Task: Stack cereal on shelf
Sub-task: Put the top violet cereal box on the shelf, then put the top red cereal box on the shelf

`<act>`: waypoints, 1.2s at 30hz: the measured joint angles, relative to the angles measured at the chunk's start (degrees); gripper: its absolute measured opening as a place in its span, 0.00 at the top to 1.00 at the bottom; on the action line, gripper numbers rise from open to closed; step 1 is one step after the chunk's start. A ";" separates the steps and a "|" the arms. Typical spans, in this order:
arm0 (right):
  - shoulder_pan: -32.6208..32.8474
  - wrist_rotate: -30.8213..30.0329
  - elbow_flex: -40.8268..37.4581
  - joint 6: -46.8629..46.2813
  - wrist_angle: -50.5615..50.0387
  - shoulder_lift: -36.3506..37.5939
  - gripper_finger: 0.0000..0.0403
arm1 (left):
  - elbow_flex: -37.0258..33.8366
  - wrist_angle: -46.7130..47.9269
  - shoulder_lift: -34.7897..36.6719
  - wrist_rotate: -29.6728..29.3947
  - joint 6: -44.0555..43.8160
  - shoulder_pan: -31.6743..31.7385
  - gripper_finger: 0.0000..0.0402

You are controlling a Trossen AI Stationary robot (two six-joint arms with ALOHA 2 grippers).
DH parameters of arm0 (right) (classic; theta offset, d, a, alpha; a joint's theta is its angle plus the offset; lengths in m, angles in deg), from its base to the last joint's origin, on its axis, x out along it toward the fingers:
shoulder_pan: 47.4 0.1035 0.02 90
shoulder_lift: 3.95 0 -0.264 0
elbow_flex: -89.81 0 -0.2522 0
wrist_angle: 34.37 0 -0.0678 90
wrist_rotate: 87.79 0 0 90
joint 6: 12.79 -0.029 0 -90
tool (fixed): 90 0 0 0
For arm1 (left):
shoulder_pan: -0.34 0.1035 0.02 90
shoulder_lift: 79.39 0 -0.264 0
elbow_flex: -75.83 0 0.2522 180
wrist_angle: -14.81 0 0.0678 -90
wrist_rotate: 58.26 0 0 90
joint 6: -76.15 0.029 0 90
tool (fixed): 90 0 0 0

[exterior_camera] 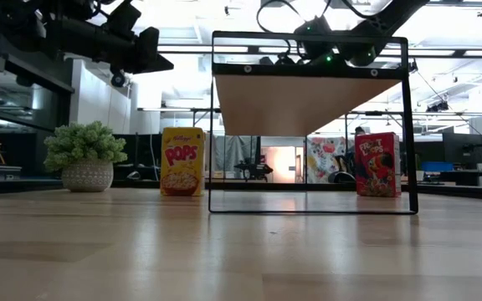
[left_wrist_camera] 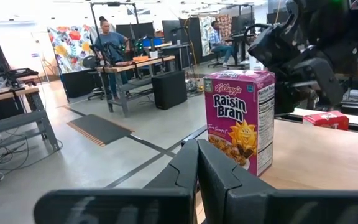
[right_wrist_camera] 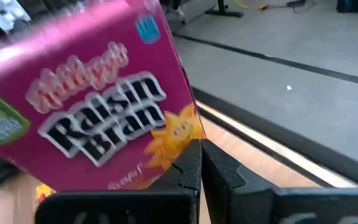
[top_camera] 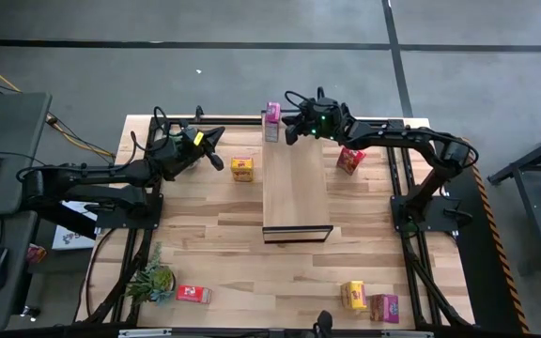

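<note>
Raised shelf [top_camera: 297, 183] at table centre, one magenta Raisin Bran box [top_camera: 271, 122] standing upright at its far end — the only cereal placed. Right gripper [top_camera: 292, 130] hovers just beside that box, fingers together, gripping nothing. Left gripper [top_camera: 216, 148], likewise closed and empty, waits left of the shelf near a yellow box [top_camera: 242, 168]. Five boxes remain on the tabletop — red box [top_camera: 350, 159] right of the shelf, second red box [top_camera: 193, 294], second yellow box [top_camera: 353, 295] and second magenta box [top_camera: 384, 307] along the near edge; task judged barely begun

glossy cardboard cereal box [left_wrist_camera: 240, 118], light-wood shelf [top_camera: 295, 183]
</note>
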 joint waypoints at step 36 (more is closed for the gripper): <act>3.56 -2.56 -11.07 14.65 -32.27 37.31 1.00 | -0.02 10.73 13.13 23.08 -1.37 -3.79 0.92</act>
